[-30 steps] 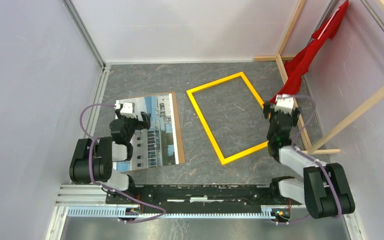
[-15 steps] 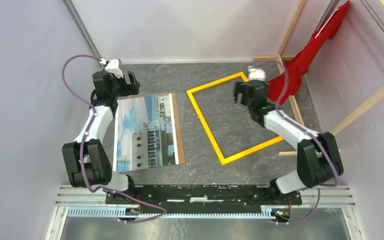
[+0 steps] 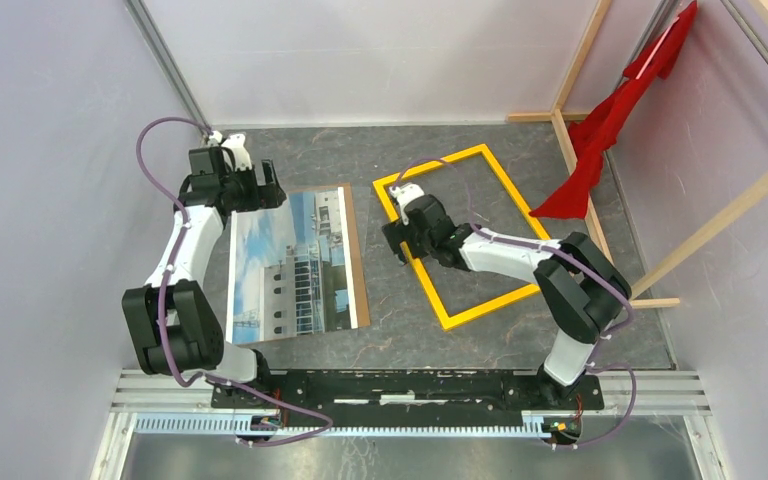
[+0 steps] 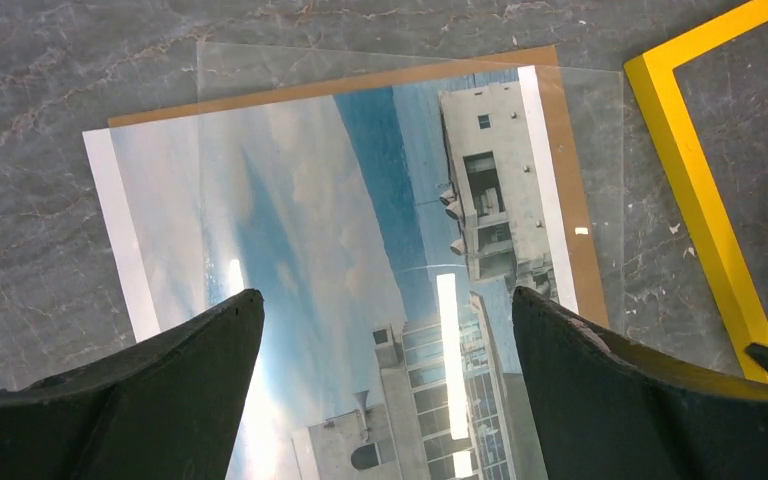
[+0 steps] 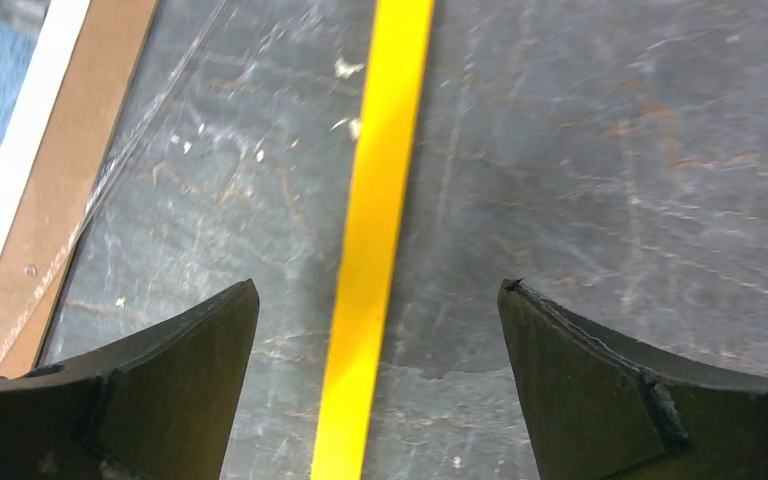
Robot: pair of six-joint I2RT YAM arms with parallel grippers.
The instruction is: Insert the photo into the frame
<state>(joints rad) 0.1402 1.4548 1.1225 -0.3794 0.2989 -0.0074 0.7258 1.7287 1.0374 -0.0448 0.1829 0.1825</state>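
Observation:
The photo [image 3: 290, 262], face up with a white building and blue sky, lies on a brown backing sheet [image 3: 356, 250] left of centre. The yellow frame [image 3: 430, 166] lies flat to its right, not touching it. My left gripper [image 3: 250, 195] is open and empty above the photo's far end; the left wrist view shows the photo [image 4: 360, 220] between its fingers [image 4: 385, 295], with the frame's corner [image 4: 695, 180] at the right. My right gripper [image 3: 410, 243] is open and empty over the frame's left rail [image 5: 380, 200], which runs between its fingers [image 5: 377, 285].
A clear sheet [image 4: 600, 130] lies over the photo and backing, overhanging toward the frame. Bare wooden beams [image 3: 580, 70] with a red cloth [image 3: 600, 130] stand at the right wall. The backing's edge [image 5: 70, 180] lies just left of my right gripper.
My left arm rose a little over the photo's far end. My right arm swung from the frame's right rail, past its far corner, to the left rail. Both stay open.

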